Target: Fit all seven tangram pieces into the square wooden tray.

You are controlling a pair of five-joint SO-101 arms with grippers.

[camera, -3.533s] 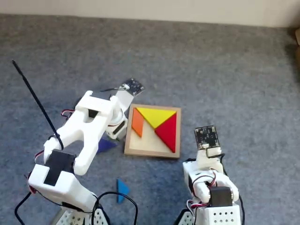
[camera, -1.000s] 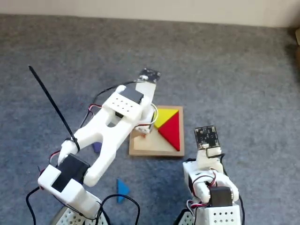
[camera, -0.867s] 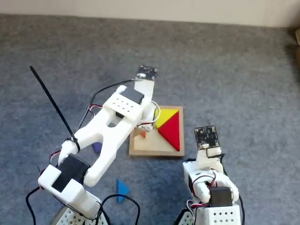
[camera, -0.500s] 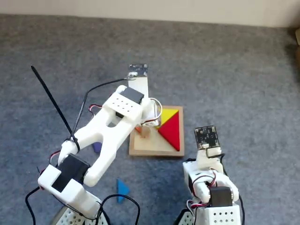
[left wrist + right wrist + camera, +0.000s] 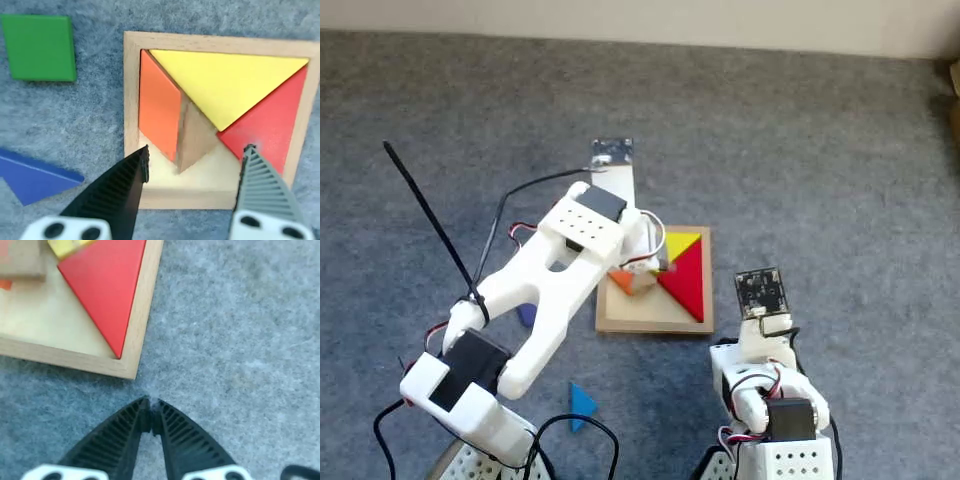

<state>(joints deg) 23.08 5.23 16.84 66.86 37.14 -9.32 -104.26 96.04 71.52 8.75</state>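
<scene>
Jaws apart, the left gripper (image 5: pixel 195 156) hangs over the wooden tray (image 5: pixel 131 100), where the plain wooden triangle lies tilted just ahead, its long axis square to the line from jaw to jaw. Closed and empty, the right gripper (image 5: pixel 151 414) sits beside the tray's corner.

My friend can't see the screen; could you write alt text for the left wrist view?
A square wooden tray holds a yellow triangle, a red triangle, an orange piece and a tilted plain wooden triangle; open fingers hover above. A green square and blue triangle lie outside.
</scene>
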